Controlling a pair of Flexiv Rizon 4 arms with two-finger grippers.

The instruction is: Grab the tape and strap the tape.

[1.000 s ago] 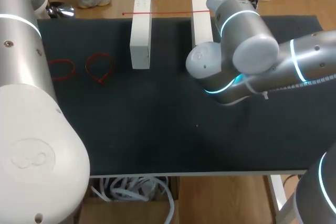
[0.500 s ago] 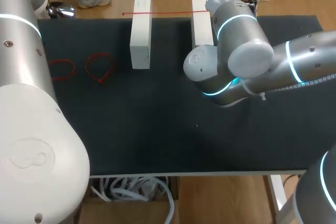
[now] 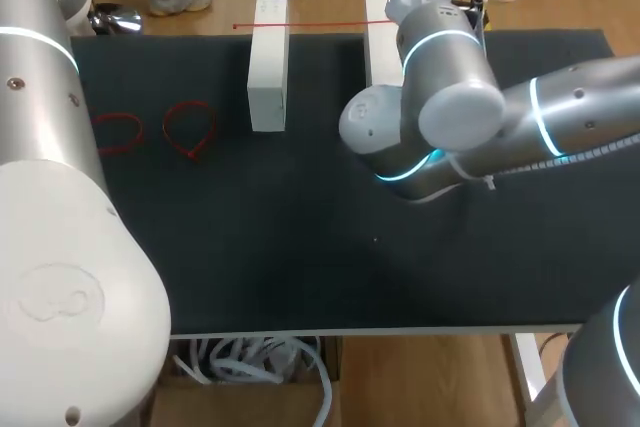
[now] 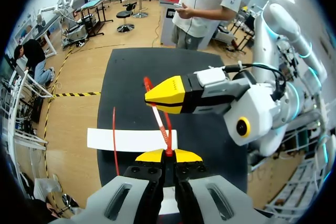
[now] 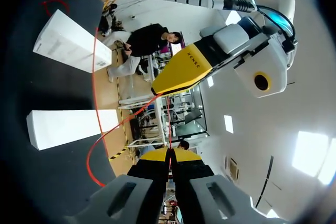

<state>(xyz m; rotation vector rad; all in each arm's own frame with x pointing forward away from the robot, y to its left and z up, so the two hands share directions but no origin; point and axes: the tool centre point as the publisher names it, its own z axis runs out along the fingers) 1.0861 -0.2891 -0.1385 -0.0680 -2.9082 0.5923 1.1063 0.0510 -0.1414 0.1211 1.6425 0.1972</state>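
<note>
A thin red tape [image 4: 160, 121] runs up from my left gripper [image 4: 168, 155], which is shut on it, to my right gripper [image 4: 149, 97] just ahead, whose yellow fingers [image 4: 168, 90] also clamp it. In the right wrist view my right gripper [image 5: 169, 155] is shut on the tape [image 5: 168, 124], and the left gripper [image 5: 156, 91] holds it a short way ahead. From there the tape curves down, apart from a straight red tape across two white blocks [image 5: 68, 43] [image 5: 68, 127]. In the head view the straight red tape [image 3: 310, 24] lies across both blocks; only a yellow gripper tip shows at the top edge.
The white blocks [image 3: 268, 77] [image 3: 383, 42] stand side by side at the far middle of the black table [image 3: 300, 247]. Two closed red tape loops [image 3: 190, 129] [image 3: 118, 132] lie at the left. My right arm [image 3: 450, 97] reaches over the far right block.
My right arm has shifted a little to the left and toward the near edge. The blocks, the loops and the left arm have not moved.
</note>
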